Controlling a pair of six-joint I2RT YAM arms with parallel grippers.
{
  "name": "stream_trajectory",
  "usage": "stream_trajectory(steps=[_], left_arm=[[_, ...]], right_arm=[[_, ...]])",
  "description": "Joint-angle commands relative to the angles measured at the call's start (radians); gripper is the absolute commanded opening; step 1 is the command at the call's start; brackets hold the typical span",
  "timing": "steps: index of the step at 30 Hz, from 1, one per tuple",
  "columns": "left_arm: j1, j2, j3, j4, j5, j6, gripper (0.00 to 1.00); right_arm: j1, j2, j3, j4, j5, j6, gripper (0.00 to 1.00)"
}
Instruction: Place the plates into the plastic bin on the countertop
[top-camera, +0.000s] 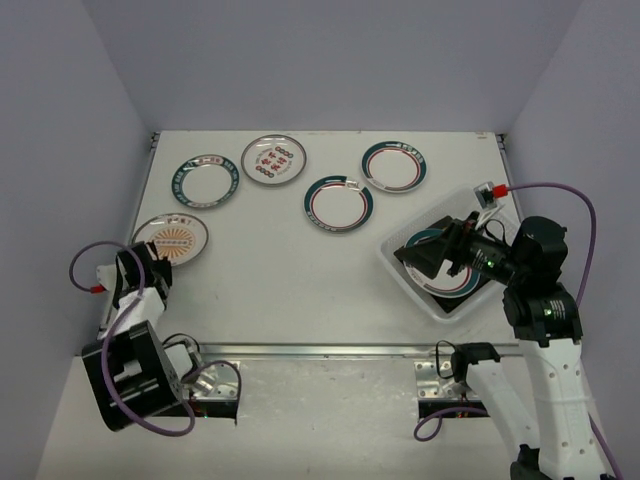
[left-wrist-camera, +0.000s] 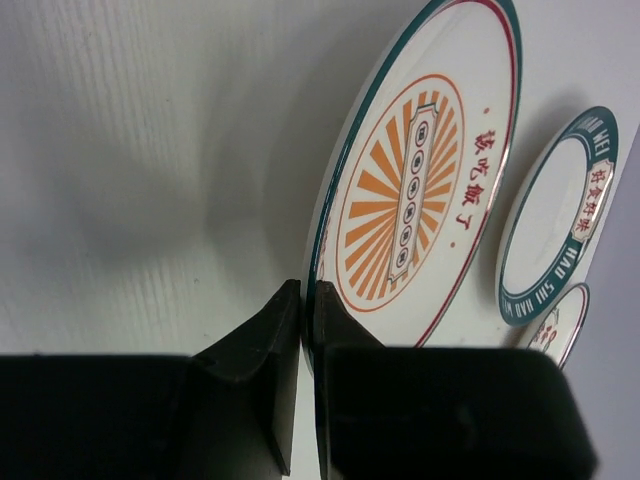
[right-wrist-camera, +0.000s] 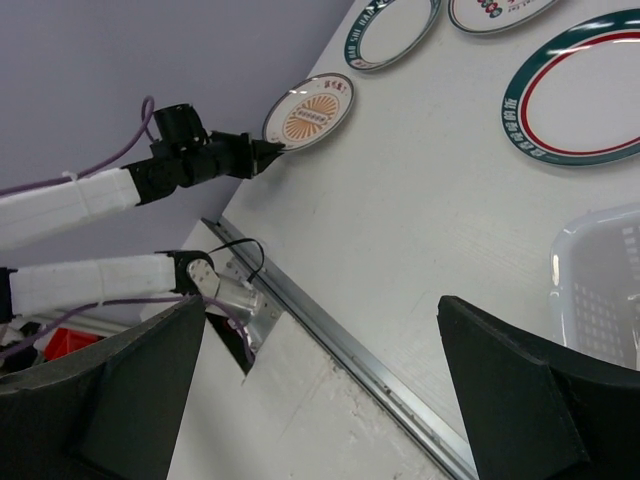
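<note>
The orange-sunburst round plate (top-camera: 172, 234) lies at the left of the countertop (top-camera: 290, 270). My left gripper (top-camera: 157, 264) is shut on its near rim; in the left wrist view the gripper (left-wrist-camera: 307, 300) pinches the teal edge of this plate (left-wrist-camera: 410, 190). My right gripper (top-camera: 432, 256) is open and empty, over the plastic bin (top-camera: 400, 268). Its fingers stand wide apart in the right wrist view (right-wrist-camera: 320, 400). The bin holds a round teal-rimmed plate (top-camera: 457, 286) on a dark square plate (top-camera: 477, 301). The bin's corner also shows in the right wrist view (right-wrist-camera: 600, 290).
More round plates lie at the back: a teal-rimmed one (top-camera: 205, 180), a red-motif one (top-camera: 273, 159), and two with teal-red rims (top-camera: 338, 203) (top-camera: 394, 166). A metal strip (top-camera: 330, 351) runs along the front edge. Grey walls close in the sides.
</note>
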Motion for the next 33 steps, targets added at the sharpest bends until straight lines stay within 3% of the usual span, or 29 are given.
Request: stream_trajectory(steps=[1, 5, 14, 17, 20, 23, 26, 27, 29, 33], left_arm=[[0.007, -0.207, 0.041, -0.200, -0.020, 0.052, 0.00], [0.006, -0.396, 0.089, -0.276, 0.011, 0.083, 0.00], [0.000, -0.363, 0.283, -0.141, 0.453, 0.289, 0.00], [-0.067, -0.331, 0.392, -0.092, 0.601, 0.315, 0.00], [-0.218, -0.267, 0.530, -0.059, 0.645, 0.316, 0.00], [-0.569, -0.123, 0.651, -0.013, 0.569, 0.316, 0.00], [-0.836, 0.077, 0.799, -0.014, 0.485, 0.355, 0.00], [-0.838, 0.122, 0.828, -0.014, 0.470, 0.365, 0.00], [-0.972, 0.265, 0.895, -0.042, 0.410, 0.399, 0.00], [-1.076, 0.494, 1.051, -0.048, 0.438, 0.417, 0.00]], right_arm=[[0.009, -0.002, 0.040, 0.025, 0.033, -0.017, 0.99], [0.009, 0.001, 0.045, 0.020, 0.041, -0.017, 0.99], [0.009, 0.010, 0.046, 0.012, 0.094, -0.019, 0.99], [0.009, 0.015, 0.067, -0.002, 0.120, -0.023, 0.99], [0.009, 0.019, 0.110, -0.028, 0.156, -0.035, 0.99], [0.009, 0.000, 0.136, -0.037, 0.235, -0.039, 0.99], [0.009, -0.020, 0.184, -0.062, 0.320, -0.030, 0.99], [0.009, -0.025, 0.203, -0.075, 0.335, -0.028, 0.99], [0.009, -0.036, 0.277, -0.140, 0.409, -0.043, 0.99], [0.009, -0.067, 0.398, -0.237, 0.519, -0.061, 0.99]])
